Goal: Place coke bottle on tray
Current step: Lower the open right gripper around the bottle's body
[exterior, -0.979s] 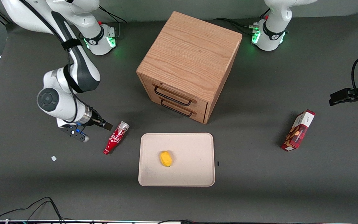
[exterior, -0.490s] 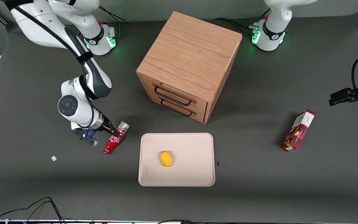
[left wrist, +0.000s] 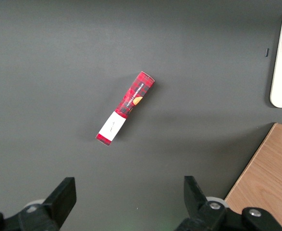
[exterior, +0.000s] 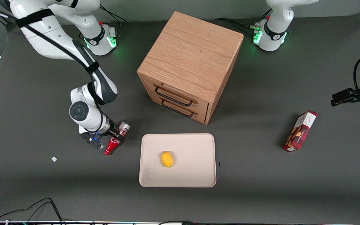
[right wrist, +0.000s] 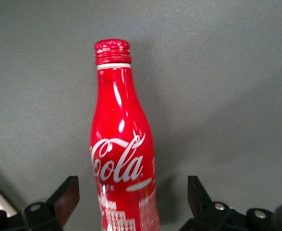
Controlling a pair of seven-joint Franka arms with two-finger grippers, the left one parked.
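The gripper (exterior: 115,133) has closed the gap: a second ago it hung well short of the coke bottle (exterior: 115,139) on the working arm's side, half a second ago its tips were just reaching the silver base, and now it sits right over the bottle's body. The bottle has not budged across the three moments; it lies on its side on the dark table (exterior: 261,187), silver base pointing away from the front camera, red cap toward it, just beside the tray (exterior: 198,175) on the working arm's side and not touching it.

That reads as the approach ending and the grasp about to begin. Nothing has been lifted, so the whole carry to the tray remains.

In the right wrist view the coke bottle (right wrist: 123,159) runs between the two fingers (right wrist: 64,197), which are spread wide with clear table showing on either side of the red body. No contact yet, by the look of it.

The working arm reaches down from its base, elbow bent, forearm angled low toward the bottle, wrist pointed straight down so the fingers straddle the body near the lettering.

The tray already carries a small yellow object (exterior: 167,159) near its middle, with bare surface around it. The wooden drawer cabinet (exterior: 192,62) stands farther from the camera, and a snack box (exterior: 300,130) lies toward the parked arm's end.
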